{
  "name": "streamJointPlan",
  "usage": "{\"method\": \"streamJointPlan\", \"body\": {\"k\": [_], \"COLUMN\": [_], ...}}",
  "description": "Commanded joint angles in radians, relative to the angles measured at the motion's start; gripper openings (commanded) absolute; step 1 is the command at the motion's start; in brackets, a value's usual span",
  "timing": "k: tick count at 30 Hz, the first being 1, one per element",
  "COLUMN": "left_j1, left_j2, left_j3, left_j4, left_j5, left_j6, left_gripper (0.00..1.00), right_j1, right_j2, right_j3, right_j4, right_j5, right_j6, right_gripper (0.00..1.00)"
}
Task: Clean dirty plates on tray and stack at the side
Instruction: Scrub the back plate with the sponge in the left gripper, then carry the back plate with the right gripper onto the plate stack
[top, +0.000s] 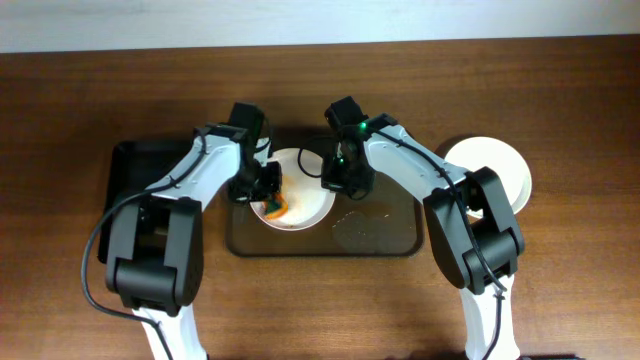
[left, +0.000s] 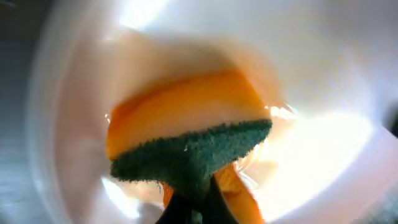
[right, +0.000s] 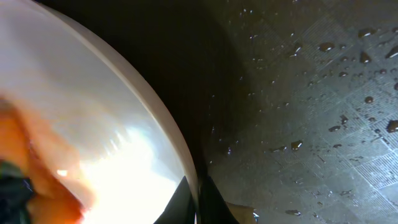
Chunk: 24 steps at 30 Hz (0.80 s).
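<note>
My left gripper (top: 260, 186) is clamped on a green-topped orange sponge (left: 193, 152) and presses it into the round white shallow plate (top: 312, 205). The plate sits on the left half of the large brownish translucent rectangular tray (top: 385, 238) at the middle of the desk. My right gripper (right: 198, 202) is closed on the plate's right rim, pinning it. Orange-red smears show on the plate's floor beside the sponge, so I judge this step to be scrubbing, nearly done. It is the only plate on the tray. A clean white pile (top: 490, 165) lies off the tray toward the right edge of the desk, though I cannot tell how many plates are in it. Next I need the sponge set down off the plate to the left, then a lift by my right gripper over to that pile. The tray's floor is wet, so the plate may slide.
</note>
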<state>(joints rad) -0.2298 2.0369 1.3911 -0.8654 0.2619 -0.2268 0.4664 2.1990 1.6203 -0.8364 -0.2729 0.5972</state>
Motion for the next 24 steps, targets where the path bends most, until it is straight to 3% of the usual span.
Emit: {"method": "streamJointPlan", "body": {"k": [1,4,6,7,8,9,12,14,18,20,24], "left_j1": [0.055,0.162,0.262,0.286,0.304,0.317,0.340,0.340,0.341,0.341,0.341], "left_j2": [0.027,0.027,0.027,0.027,0.027,0.027,0.027,0.028,0.029,0.029,0.029], "left_j3": [0.086,0.341,0.558,0.603,0.626,0.628,0.601,0.582,0.552,0.529,0.518], "left_j4": [-0.068,-0.209,-0.367,-0.406,-0.433,-0.452,-0.490,-0.479,-0.471,-0.455,-0.425], "left_j5": [0.321,0.315,0.232,0.191,0.146,0.110,-0.032,-0.039,-0.043,-0.042,-0.042], "left_j6": [0.170,0.202,0.201,0.201,0.201,0.201,0.201,0.197,0.197,0.197,0.186], "left_gripper": [0.00,0.00,0.00,0.00,0.00,0.00,0.00,0.00,0.00,0.00,0.00], "right_j1": [0.007,0.006,0.003,0.004,0.004,0.004,0.006,0.005,-0.022,-0.016,0.087], "right_j2": [0.029,0.029,0.029,0.029,0.029,0.030,0.047,0.050,-0.086,-0.200,-0.327], "right_j3": [-0.001,-0.001,-0.001,-0.001,-0.001,-0.001,-0.001,0.000,0.002,0.002,0.002], "right_j4": [-0.006,-0.005,0.005,0.017,0.033,0.049,0.079,0.079,0.040,0.017,-0.055], "right_j5": [0.018,0.015,0.015,0.016,0.022,0.022,0.021,0.022,0.024,0.140,0.649], "right_j6": [-0.018,-0.045,-0.084,-0.098,-0.113,-0.123,-0.122,-0.124,-0.246,-0.269,-0.277], "right_gripper": [0.04,0.04,0.04,0.09,0.19,0.22,0.22,0.04,0.04,0.04,0.04]}}
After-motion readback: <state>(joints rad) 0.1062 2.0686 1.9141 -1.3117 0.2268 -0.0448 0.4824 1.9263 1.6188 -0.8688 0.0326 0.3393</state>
